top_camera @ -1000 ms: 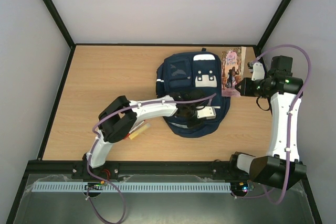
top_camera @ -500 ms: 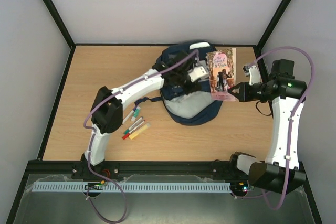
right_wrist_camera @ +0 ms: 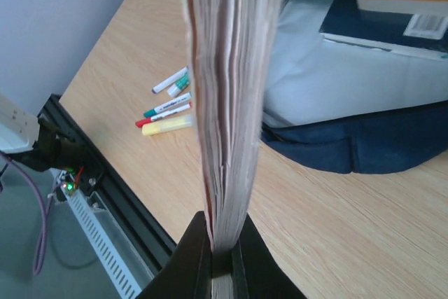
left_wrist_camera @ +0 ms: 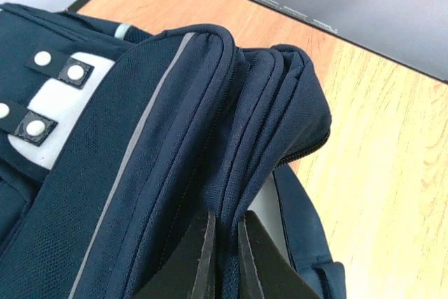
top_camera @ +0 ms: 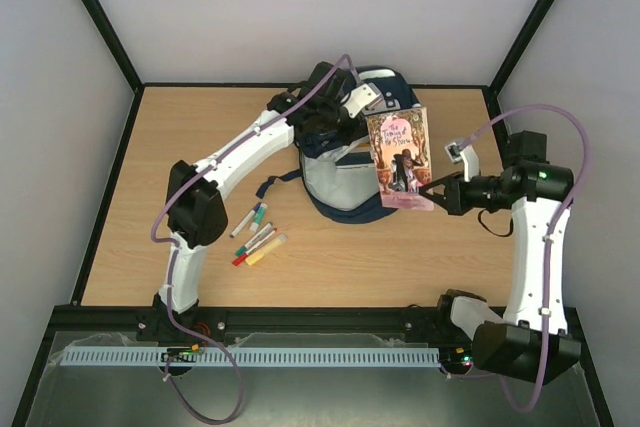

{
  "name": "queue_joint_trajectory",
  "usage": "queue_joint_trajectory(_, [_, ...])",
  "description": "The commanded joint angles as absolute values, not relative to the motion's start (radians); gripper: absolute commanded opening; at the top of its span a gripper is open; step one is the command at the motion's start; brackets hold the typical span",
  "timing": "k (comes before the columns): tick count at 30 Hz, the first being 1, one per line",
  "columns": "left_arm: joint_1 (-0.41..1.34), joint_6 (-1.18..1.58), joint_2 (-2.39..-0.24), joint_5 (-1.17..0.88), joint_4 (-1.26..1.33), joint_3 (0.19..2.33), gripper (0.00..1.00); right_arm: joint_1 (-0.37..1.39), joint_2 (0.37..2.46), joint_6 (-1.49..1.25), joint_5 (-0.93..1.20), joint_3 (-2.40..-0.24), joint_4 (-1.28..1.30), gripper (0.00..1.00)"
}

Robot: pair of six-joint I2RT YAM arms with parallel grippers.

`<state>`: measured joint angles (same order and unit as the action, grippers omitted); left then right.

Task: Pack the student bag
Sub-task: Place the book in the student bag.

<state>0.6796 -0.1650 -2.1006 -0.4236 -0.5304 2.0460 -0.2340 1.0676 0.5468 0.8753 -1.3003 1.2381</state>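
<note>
Loading seemed underway: left gripper [left_wrist_camera: 225, 223] pinched the bag [top_camera: 345, 182] open, right gripper [right_wrist_camera: 222, 234] clamped a book [top_camera: 400, 159] needing lowering inside.

Right gripper [top_camera: 433, 194] holds a book [top_camera: 400, 157] (pink cover) beside student bag [top_camera: 345, 187]

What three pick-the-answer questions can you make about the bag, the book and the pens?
1. Where are the markers? A on the table beside the backpack B inside it C in a gripper
2. What colour is the book cover? A green B pink C black
3. What is the left gripper doing? A hanging open B holding a marker C pinching the backpack
Answers: A, they lie on the wood; B, the cover in the right gripper is pink; C, it is shut on navy fabric.
</note>
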Motion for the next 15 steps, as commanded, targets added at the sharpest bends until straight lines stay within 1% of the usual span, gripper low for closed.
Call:
queue_joint_trajectory(1, [0.672,-0.125,-2.093,-0.460,-0.429,2.140,0.02,-0.190,1.096,0.675,0.902,-1.240,1.286,0.01])
queue_joint_trajectory(15, [0.672,-0.132,-2.087,-0.443,-0.417,2.175,0.02,-0.129,1.270,0.717,0.873,-1.102,1.177,0.01])
